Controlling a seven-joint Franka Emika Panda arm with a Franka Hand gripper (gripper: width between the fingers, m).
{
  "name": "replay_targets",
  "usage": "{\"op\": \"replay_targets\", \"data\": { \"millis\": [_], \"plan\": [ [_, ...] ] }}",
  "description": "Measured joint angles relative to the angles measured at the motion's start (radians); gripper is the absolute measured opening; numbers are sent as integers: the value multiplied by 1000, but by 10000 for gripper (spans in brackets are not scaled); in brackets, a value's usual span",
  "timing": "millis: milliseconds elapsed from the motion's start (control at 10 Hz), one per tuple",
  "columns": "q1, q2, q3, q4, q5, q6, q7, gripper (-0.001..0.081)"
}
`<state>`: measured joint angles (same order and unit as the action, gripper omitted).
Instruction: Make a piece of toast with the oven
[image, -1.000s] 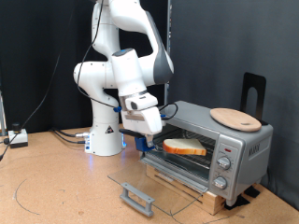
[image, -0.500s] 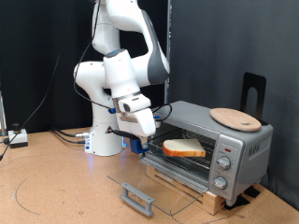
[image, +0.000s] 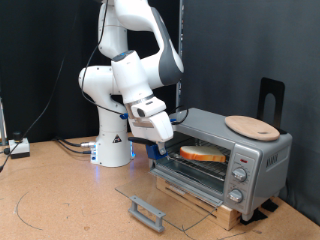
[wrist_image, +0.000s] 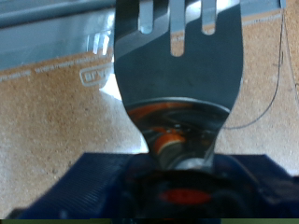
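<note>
Gripper, clenched on a slotted metal spatula, sits at the oven's open mouth. Piece of toast lies flat on the wire rack inside, toward the exterior view's right of the gripper, long axis roughly along the rack.

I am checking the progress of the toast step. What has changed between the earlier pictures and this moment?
The gripper rose slightly, staying at the open oven. The piece of toast, which sat further out on the rack, now lies deeper inside and looks flatter. The wrist view shows a slotted spatula extending from the gripper. The wooden plate on the oven and the open glass door stayed put.
</note>
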<state>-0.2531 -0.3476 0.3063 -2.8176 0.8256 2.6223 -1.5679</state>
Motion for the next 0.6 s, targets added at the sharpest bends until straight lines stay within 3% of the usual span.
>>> {"op": "replay_targets", "data": {
  "millis": [300,600],
  "plan": [
    [0,-14,21,-8,-4,-4,33,429],
    [-52,-15,-3,-2,-5,-8,84,429]
  ]
}}
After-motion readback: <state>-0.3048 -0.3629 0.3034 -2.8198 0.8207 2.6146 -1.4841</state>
